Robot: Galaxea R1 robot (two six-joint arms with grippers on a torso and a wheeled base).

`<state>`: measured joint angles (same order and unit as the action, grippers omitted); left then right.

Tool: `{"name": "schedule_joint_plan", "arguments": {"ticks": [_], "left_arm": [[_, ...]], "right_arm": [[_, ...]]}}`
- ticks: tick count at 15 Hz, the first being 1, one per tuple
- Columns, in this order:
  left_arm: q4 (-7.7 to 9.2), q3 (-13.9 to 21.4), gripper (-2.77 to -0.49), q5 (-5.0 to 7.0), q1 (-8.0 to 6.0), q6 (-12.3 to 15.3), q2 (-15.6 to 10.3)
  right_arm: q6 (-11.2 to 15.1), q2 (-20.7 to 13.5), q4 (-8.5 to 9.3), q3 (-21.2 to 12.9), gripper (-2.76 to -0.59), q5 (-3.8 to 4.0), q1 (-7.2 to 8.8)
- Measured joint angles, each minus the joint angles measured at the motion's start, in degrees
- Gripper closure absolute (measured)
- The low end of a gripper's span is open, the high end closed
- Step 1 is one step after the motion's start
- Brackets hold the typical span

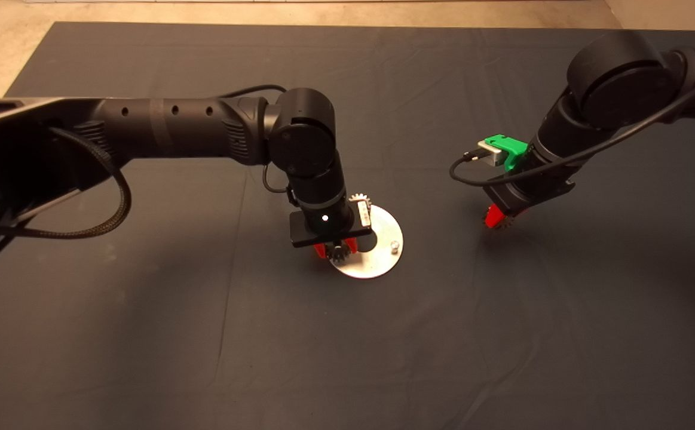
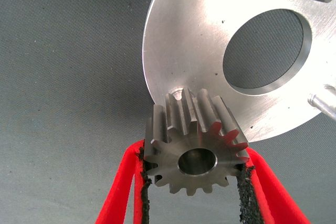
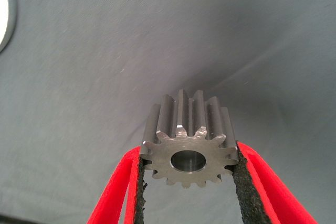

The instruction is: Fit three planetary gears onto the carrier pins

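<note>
the disc (image 1: 377, 263) lies flat near the middle of the mat (image 1: 347, 334). the left arm (image 1: 204, 128) comes in from 9 o'clock and bends down over the disc's 9 o'clock side. its end effector (image 1: 336, 249) is closed on a gear (image 1: 340, 253) at the disc's 8 o'clock edge. another gear (image 1: 358, 199) shows at the disc's 11 o'clock edge, just beside the wrist. a bare pin (image 1: 394, 244) stands at the disc's 3 o'clock side. the right end effector (image 1: 501, 221), at 3 o'clock from the disc and well apart, grips a third gear (image 1: 507, 224) low over the mat.

Head camera looks down; both wrist cameras sit close above the mat (image 1: 144, 334).
</note>
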<state>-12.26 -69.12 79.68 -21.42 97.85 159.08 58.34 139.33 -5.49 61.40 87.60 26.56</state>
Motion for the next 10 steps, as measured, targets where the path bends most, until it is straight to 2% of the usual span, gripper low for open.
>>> {"name": "schedule_joint_plan", "arguments": {"ticks": [2, 7, 10], "left_arm": [[-0.22, 0.07, -0.82, 0.06, 0.0, 0.0, 0.0], [-3.94, 2.84, -0.82, 0.23, 0.01, 0.0, -0.04], [-4.36, 3.19, -0.82, 0.23, 0.01, -0.01, -0.22]], "right_arm": [[0.0, -0.46, 0.41, -1.24, -0.97, -0.06, 0.0], [0.04, -1.54, 0.89, -2.99, -0.97, 0.02, 0.02], [0.11, -1.69, 1.02, -3.38, -0.97, 0.06, 0.02]]}}
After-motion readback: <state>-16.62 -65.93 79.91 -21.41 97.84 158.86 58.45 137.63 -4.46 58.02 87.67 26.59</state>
